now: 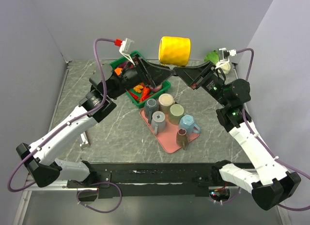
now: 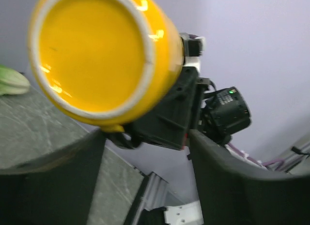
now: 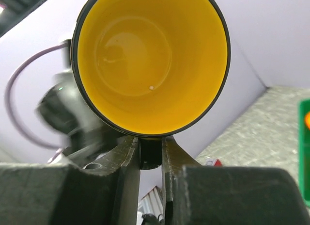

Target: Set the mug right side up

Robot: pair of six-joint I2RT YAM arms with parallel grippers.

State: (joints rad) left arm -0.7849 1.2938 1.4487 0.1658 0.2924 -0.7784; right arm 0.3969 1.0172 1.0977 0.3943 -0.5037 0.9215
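Observation:
The yellow mug [image 1: 175, 50] hangs in the air above the back of the table, lying on its side. In the right wrist view its open mouth [image 3: 150, 60] faces the camera. My right gripper [image 3: 151, 152] is shut on the mug's dark handle just below the rim; it also shows in the top view [image 1: 180, 71]. In the left wrist view I see the mug's base [image 2: 92, 55] at upper left. My left gripper [image 2: 147, 171] is open and empty, just below and left of the mug, not touching it; it also shows in the top view [image 1: 162, 73].
A pink tray [image 1: 167, 140] in mid-table holds several mugs in grey, beige, green, blue and brown. A green basket [image 1: 131, 96] with orange and red items sits under the left arm. A green object [image 1: 211, 56] lies at the back right.

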